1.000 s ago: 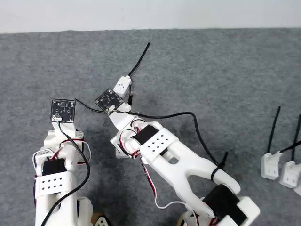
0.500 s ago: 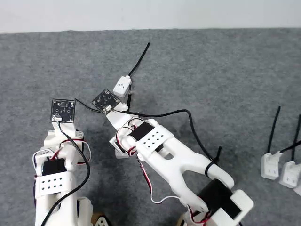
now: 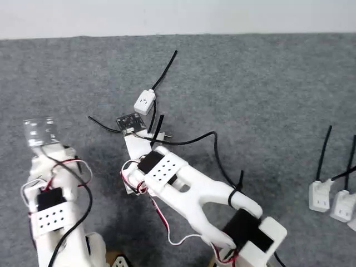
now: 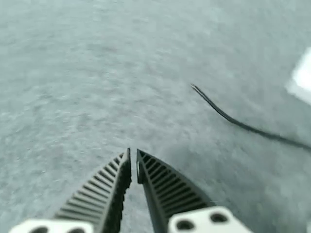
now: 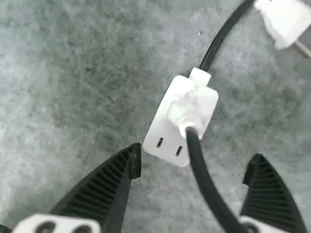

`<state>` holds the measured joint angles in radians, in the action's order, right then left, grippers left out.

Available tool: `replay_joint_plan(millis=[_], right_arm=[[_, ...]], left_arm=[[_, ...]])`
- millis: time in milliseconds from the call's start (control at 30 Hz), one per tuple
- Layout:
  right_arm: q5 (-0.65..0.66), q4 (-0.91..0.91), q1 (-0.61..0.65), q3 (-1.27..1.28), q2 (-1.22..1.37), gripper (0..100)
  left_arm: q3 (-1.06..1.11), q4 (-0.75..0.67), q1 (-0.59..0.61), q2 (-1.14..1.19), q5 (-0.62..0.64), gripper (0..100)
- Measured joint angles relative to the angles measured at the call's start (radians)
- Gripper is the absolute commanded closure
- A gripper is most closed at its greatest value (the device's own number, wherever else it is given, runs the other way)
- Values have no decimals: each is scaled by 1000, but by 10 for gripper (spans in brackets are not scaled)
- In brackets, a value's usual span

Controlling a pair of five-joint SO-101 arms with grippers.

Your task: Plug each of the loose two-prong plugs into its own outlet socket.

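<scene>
The right end effector [image 5: 195, 153] hangs wide open and empty, angled down at a white outlet socket [image 5: 167, 133] on the grey desk [image 5: 58, 73]. A black cable [image 5: 209, 194] runs between its fingers. A white piece [image 5: 284, 19] just beyond is perhaps a plug. The left end effector [image 4: 133, 154], closed to a sliver and holding nothing, points low over the desk.

**Grey tabletop carrying sockets and cords**

The grey, felt-like tabletop [image 3: 267, 83] is carrying a white outlet socket [image 3: 144, 102] near the middle, its black cord [image 3: 165, 69] trailing toward the far side. A second socket [image 3: 320, 196] and a third socket [image 3: 342, 206] are lying just beside each other at the right edge, well apart from the first.
</scene>
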<state>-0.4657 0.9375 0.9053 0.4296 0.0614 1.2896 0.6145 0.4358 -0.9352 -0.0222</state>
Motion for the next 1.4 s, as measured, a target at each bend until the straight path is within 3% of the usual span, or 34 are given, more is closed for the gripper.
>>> replay_joint_plan(millis=[200, 367, 600, 767, 1000, 1267, 1400], right_arm=[[-9, -77, 0, -35, 152, 699], [-9, 12, -8, -166, 241, 998], [-9, 109, -115, -212, 247, 991], [41, 288, -227, -212, 86, 991], [236, 552, -509, -207, -224, 991], [440, 554, -1020, -8, -454, 991], [572, 427, -1275, 147, -486, 986]], left_arm=[[-11, -5, 37, 0, 40, 985], [-11, -5, 41, 0, 43, 985], [-11, -5, 40, 0, 43, 985], [-11, -5, 40, 0, 43, 985], [-11, -5, 14, 0, 43, 984], [-11, -5, -3, 0, 43, 984], [-11, -5, -11, 0, 43, 984]])
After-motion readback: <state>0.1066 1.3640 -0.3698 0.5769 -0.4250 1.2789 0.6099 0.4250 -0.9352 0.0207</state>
